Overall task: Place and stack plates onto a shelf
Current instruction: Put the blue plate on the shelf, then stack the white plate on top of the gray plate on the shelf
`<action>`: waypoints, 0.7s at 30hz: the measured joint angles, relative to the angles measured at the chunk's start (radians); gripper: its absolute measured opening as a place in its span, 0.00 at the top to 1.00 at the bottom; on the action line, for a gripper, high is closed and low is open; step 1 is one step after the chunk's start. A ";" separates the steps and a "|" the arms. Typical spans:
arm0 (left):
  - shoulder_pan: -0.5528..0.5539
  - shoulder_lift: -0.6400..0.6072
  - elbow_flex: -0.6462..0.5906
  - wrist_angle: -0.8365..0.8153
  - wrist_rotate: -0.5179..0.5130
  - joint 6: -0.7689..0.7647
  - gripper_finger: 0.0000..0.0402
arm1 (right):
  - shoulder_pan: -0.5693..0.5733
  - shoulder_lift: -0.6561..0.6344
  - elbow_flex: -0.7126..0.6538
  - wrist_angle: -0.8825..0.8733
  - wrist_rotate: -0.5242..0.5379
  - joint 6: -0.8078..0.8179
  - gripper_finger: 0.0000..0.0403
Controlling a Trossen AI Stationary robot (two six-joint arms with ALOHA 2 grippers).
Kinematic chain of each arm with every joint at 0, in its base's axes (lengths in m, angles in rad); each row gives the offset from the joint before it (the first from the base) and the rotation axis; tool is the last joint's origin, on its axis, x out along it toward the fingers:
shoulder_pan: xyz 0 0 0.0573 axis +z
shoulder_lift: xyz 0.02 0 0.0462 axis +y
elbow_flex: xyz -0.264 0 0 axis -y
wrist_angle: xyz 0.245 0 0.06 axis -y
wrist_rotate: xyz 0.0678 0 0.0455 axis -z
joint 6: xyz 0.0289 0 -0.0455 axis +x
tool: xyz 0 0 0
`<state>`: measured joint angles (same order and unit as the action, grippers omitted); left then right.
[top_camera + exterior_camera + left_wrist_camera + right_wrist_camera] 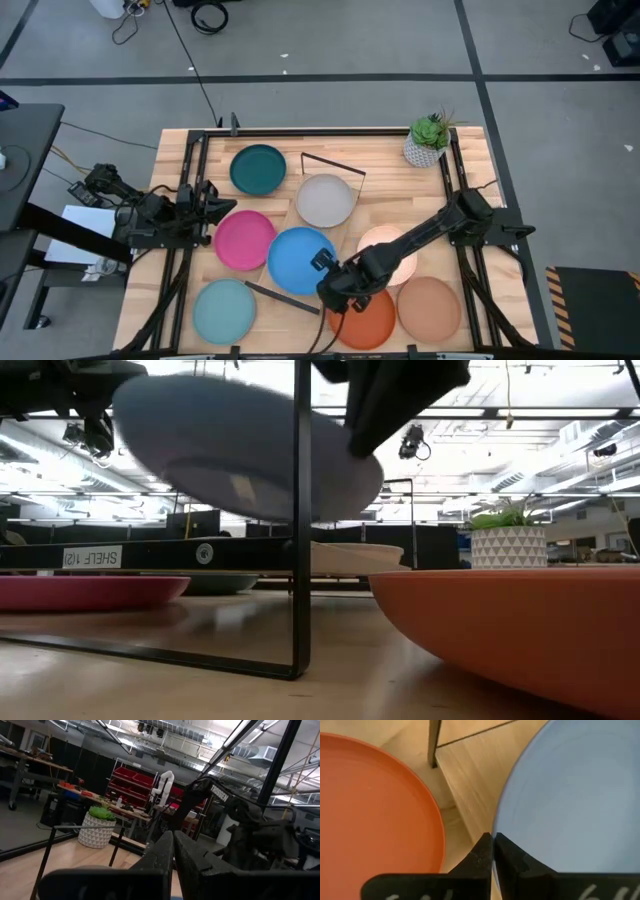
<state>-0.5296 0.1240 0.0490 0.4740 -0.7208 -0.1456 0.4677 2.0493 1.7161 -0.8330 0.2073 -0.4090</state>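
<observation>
My right gripper (330, 288) is shut on the blue plate (300, 258), which hangs tilted above the tabletop in the low view (230, 450). The shelf has thin black wire frames: one behind the grey plate (333, 165), one near the blue plate (282, 297), upright in the low view (300, 560). Its plank is partly hidden by plates. Flat on the wood lie the dark teal (258, 168), grey (325, 199), magenta (245, 240), light blue (224, 311), orange (362, 318), tan-brown (428, 308) and cream (392, 250) plates. My left gripper (208, 207) waits shut at the table's left side. My right gripper (493, 851) pinches the blue plate's rim (498, 827) between its two fingers, on the plate's near right side. The fingers come slanting down from the table's right. The plate is lifted clear of the table and tilted.
A potted plant (430, 140) in a white patterned pot stands at the far right corner. Black frame rails run along the table's left (190, 170) and right (455, 170) sides. The orange plate (375, 805) lies close beside the right gripper.
</observation>
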 joint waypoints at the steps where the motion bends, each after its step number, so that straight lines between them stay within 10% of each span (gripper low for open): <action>1: 0.000 0.000 0.000 0.000 0.000 0.000 0.94 | -0.002 0.009 0.000 0.001 -0.001 -0.005 0.96; 21: 0.000 0.000 0.000 -0.011 0.000 0.008 0.94 | 0.011 -0.047 0.000 -0.079 0.100 0.288 0.67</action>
<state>-0.5293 0.1238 0.0494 0.4627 -0.7209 -0.1373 0.4791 2.0025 1.7164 -0.9125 0.3072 -0.1212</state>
